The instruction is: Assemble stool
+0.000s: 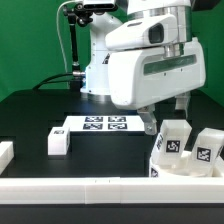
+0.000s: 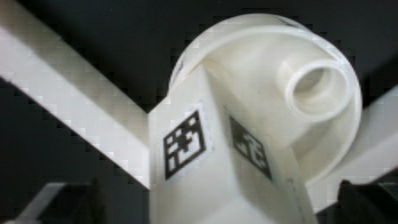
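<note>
Where the exterior view's left edge cuts the table [image 1: 30, 110], a short white rail end [image 1: 5, 152] lies flat. A long border rail [image 1: 100, 188] runs along the near side. Next comes a small white block [image 1: 58, 142], alone, with a tag on its top; cannot tell if it is a stool part. Just beside it, toward the centre, lies the marker board [image 1: 96, 124].

Right of centre the gripper [image 1: 166, 118] hangs low over the stool parts. Two fingers show under the hand, set apart, and their tips show clear above and beside the parts. The jaws are open, not clamped on anything.

At the exterior view's right stand two tagged legs, close together and tilted: the first leg [image 1: 173, 140] directly below the gripper, the second leg [image 1: 208, 147] further right. In front of them is a lower white body with a tag, taken to be the seat [image 1: 170, 168]; the legs stand in it.

Wrist view: a tagged white part [image 2: 214, 150] fills the frame, with tags on two adjoining faces and, behind it, the separate round seat with an empty round socket. The tagged part is probably the first leg.

Judgement: the step in hand is screwing in a leg already set in the seat. Two legs already stand in the seat, so assembly is well along. The next move calls for a centred, square grip on the leg's flat faces. A turn of the leg to tighten it in the seat should follow.
</note>
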